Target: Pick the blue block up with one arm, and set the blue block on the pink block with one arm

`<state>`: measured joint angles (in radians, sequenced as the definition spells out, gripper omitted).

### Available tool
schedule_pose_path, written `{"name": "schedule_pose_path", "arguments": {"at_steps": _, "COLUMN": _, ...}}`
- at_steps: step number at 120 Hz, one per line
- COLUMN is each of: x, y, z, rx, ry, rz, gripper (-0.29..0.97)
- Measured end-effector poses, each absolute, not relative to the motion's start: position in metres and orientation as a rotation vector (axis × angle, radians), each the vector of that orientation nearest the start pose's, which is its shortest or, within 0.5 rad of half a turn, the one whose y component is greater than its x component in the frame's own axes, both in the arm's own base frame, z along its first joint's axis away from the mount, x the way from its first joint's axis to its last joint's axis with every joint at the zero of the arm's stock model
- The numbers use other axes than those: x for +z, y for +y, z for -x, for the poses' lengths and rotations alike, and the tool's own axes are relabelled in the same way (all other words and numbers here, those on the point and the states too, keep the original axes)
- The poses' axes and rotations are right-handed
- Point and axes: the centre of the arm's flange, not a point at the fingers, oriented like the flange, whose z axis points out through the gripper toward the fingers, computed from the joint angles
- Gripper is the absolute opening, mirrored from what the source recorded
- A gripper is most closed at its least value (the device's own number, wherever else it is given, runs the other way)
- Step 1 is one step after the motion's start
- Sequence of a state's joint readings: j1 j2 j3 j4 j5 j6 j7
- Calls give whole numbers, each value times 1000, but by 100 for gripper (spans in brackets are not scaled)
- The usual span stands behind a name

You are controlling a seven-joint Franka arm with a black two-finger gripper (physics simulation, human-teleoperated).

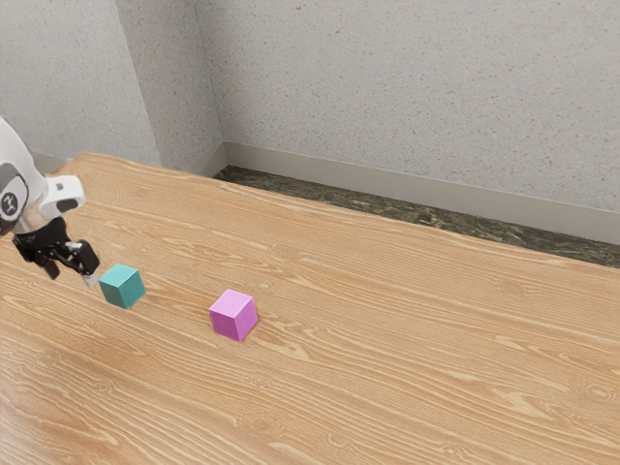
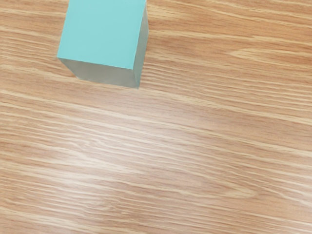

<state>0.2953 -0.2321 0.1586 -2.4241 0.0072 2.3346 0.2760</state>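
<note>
The blue block (image 1: 122, 285), teal in tone, is seen resting on the wooden counter (image 1: 407, 349), toward the exterior view's left. The pink block (image 1: 233, 315) is set on the same counter, near the blue block on the exterior view's right and slightly closer to the camera; the two are kept apart by bare wood. The black hand (image 1: 74, 267) is held low just beside the blue block, on the exterior view's left of it. Whether the hand is apart or together cannot be told. In the wrist view, the blue block (image 2: 102, 39) is shown upright on the grained counter (image 2: 195, 161).
</note>
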Motion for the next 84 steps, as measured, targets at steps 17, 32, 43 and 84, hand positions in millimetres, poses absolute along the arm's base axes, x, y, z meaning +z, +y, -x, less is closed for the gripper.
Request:
{"name": "schedule_pose_path", "arguments": {"at_steps": 17, "x": 363, "y": 223, "z": -425, "rx": -370, "ry": -171, "rz": 3039, "gripper": 58}}
{"name": "schedule_pose_path", "arguments": {"at_steps": 32, "x": 335, "y": 239, "z": -433, "rx": -441, "ry": -108, "rz": 2983, "gripper": 58}}
{"name": "schedule_pose_path", "arguments": {"at_steps": 43, "x": 317, "y": 254, "z": -433, "rx": -472, "ry": -101, "rz": 2951, "gripper": 58}}
{"name": "schedule_pose_path", "arguments": {"at_steps": 84, "x": 290, "y": 243, "z": -461, "rx": -566, "ry": 26, "rz": 2902, "gripper": 57}}
